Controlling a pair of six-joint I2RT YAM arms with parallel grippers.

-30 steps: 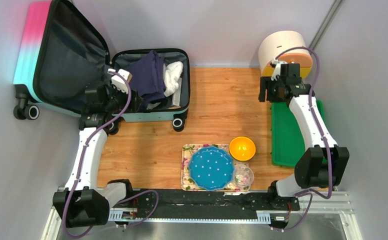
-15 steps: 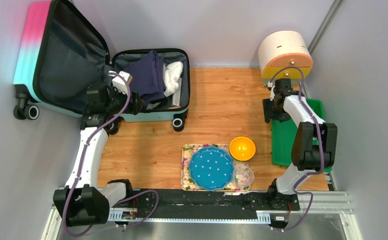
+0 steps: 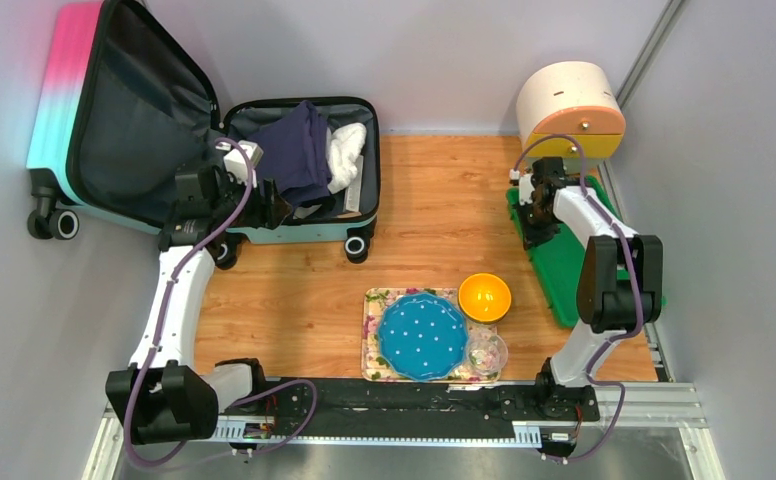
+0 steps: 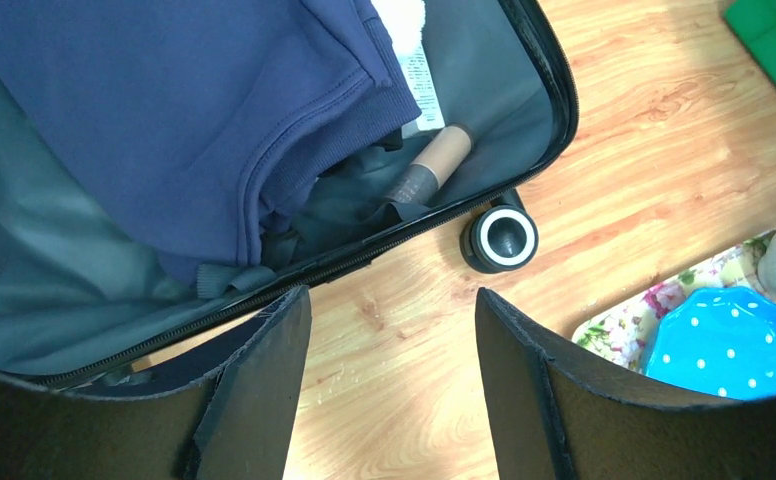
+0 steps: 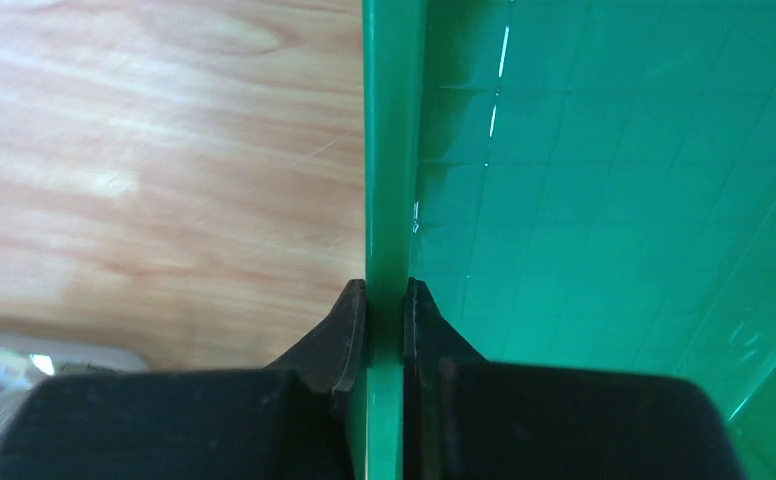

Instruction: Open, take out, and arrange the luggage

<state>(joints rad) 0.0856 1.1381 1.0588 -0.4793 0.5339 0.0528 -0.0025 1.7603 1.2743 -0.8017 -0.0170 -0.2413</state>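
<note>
Hovering left gripper (image 4: 392,300), spread empty, over open luggage (image 3: 134,120).
Facing navy garment (image 4: 164,100) just ahead; pinching green tray rim (image 5: 389,150) with right gripper (image 5: 385,292).

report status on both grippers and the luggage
Left gripper open, above luggage rim. Right gripper shut on green tray rim. Luggage open, navy garment inside.

Top view: bright, even, diffuse light from overhead. Soft, faint shadows under my arms on wood table (image 3: 434,230). luggage (image 3: 134,110) lining dark, little detail. Left wrist view: sharp on navy cloth (image 4: 164,100); my left fingers (image 4: 254,400) near-black, edges a bit soft. Right wrist view: thin white glare streaks on green tray (image 5: 584,200); my right fingertips (image 5: 349,320) underexposed silhouettes.
</note>
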